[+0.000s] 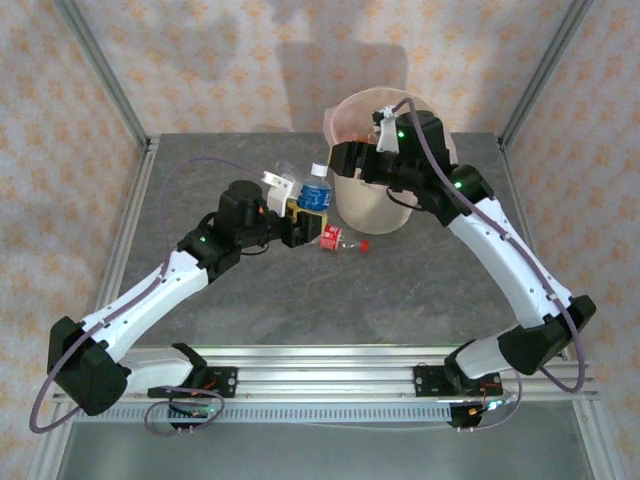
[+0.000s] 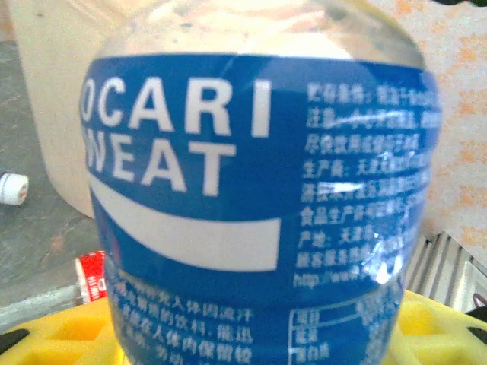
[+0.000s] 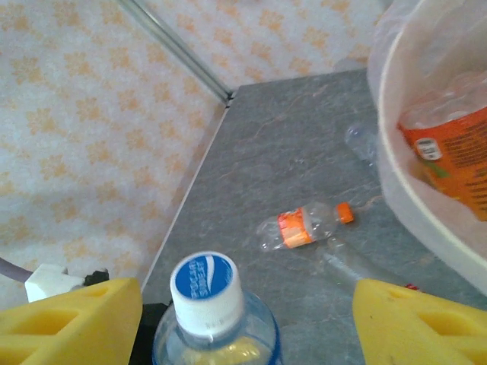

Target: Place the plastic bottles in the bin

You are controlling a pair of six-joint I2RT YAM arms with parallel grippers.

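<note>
A clear bottle with a blue label point(image 1: 316, 192) stands upright just left of the bin point(image 1: 385, 205). My left gripper point(image 1: 306, 214) is shut on its lower body, and the label point(image 2: 251, 190) sits between the yellow pads point(image 2: 61, 334). My right gripper point(image 1: 345, 160) hovers open over the bottle's white and blue cap point(image 3: 207, 289), with its yellow fingers point(image 3: 76, 319) wide apart on either side and not touching it. The beige bin point(image 3: 415, 190), lined with a pinkish bag, holds an orange-labelled bottle point(image 3: 456, 152).
A red-labelled bottle point(image 1: 335, 240) lies on the grey table in front of the bin. An orange-capped bottle point(image 3: 304, 226) and clear bottles point(image 3: 358, 141) lie beside the bin. A metal frame post point(image 3: 175, 49) and papered walls bound the table's far corner.
</note>
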